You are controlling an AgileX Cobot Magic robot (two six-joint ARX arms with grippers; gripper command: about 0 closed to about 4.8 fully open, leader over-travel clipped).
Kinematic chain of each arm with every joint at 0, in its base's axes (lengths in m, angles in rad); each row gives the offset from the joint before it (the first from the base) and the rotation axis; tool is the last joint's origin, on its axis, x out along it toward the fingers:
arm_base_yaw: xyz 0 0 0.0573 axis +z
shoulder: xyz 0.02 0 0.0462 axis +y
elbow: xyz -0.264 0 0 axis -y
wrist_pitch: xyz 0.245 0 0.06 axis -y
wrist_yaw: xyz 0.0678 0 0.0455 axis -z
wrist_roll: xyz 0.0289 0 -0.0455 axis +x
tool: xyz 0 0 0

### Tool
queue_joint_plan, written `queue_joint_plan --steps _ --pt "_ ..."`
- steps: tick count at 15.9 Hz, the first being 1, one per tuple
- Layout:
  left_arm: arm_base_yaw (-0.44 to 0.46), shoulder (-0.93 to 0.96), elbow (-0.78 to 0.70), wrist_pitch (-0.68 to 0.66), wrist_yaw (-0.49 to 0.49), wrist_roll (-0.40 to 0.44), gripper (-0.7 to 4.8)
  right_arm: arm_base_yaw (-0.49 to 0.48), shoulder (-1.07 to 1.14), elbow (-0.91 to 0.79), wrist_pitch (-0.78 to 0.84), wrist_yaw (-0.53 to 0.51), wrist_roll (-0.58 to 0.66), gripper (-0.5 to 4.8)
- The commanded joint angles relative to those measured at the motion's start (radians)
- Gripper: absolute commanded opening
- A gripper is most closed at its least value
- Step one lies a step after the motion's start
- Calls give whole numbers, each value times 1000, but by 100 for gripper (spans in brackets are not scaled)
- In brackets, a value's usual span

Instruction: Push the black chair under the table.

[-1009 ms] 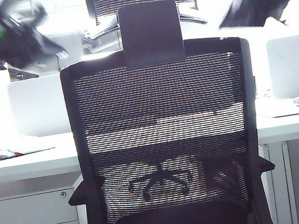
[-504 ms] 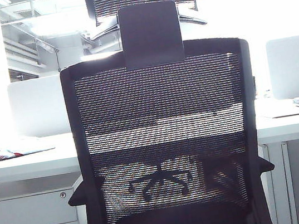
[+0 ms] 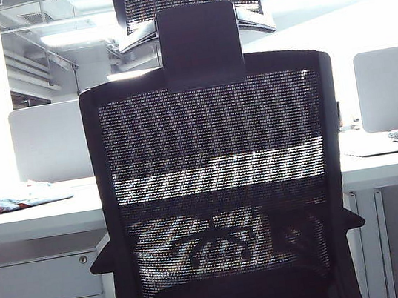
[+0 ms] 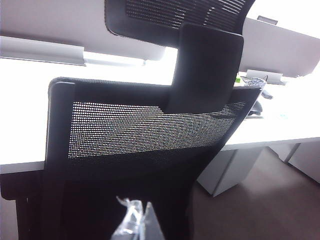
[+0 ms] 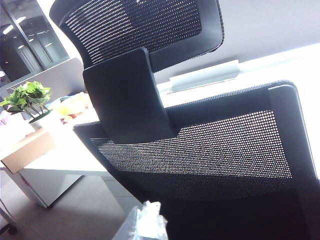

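Chair (image 3: 224,190) stands dead ahead at 12 o'clock, backrest square to counter (image 3: 37,218); left gripper (image 4: 134,222) and right gripper (image 5: 145,220) equally near behind it, holding nothing, both shut.

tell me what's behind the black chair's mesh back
Through the black chair mesh: the white table edge crossing, and below it another chair's star-shaped base. The solid headrest bracket hides whatever is behind it. Both pincers, left and right, are off the chair.
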Motion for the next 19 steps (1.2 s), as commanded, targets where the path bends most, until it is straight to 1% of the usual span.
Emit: queue_joint_plan --steps 1,4,6,7,8,9,10,11,12,14,15,17,19 --pt "2 0 2 7 -2 4 -5 0 0 4 12 -1 -3 -6" --pt "1 0 2 6 -2 4 -5 0 0 4 12 -1 -3 -6" --pt "-35 -33 2 -15 -41 4 -5 0 0 4 12 -1 -3 -6" --pt "-35 -53 2 -33 -36 61 -5 1 0 4 13 -2 -3 -6" --pt "-34 -85 2 -40 -56 188 -5 3 0 4 5 -2 -3 -6" --pt "-32 -124 2 -68 -103 245 -5 0 0 4 6 3 -3 -6" --pt "-30 -169 2 -117 -157 277 -5 -2 0 4 6 2 -3 -6" --pt "-12 -221 2 -179 -202 289 -5 0 0 4 3 -11 -3 -6" --pt "16 -259 -1 -237 -221 286 -5 0 0 4 3 -5 -3 -6" --pt "72 -324 -63 -252 -264 283 -5 0 0 4 3 -5 -3 -6" --pt "100 -363 -114 -243 -259 258 -5 0 0 4 3 -5 -3 -6" --pt "143 -444 -223 -210 -257 173 -5 0 0 4 3 -4 -3 -6" --pt "160 -518 -314 -200 -257 126 -5 0 0 4 3 -5 -3 -6"
